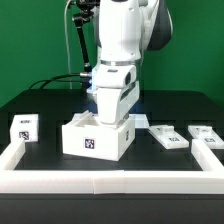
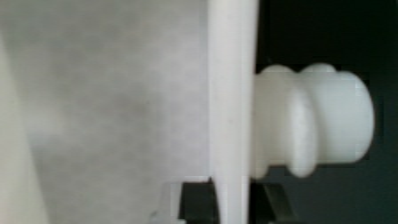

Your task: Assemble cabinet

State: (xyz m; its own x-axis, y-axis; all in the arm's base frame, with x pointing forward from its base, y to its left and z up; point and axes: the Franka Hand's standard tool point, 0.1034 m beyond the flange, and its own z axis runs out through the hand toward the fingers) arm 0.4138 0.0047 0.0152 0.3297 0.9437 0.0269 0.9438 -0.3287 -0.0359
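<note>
Gripper closed on one thin upright wall of cabinet, fingers pressed to either face, wall's long edge running straight out between them, box body directly beneath the hand; next move likely turns the box and shifts it across that wall's plane.

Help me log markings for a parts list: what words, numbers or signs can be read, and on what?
No readable words or numbers anywhere.
Cabinet body: a black-and-white square tag, pattern only.
Small block and flat panels: similar tags, too small to read.
Wrist view: blurred, no text.
</note>
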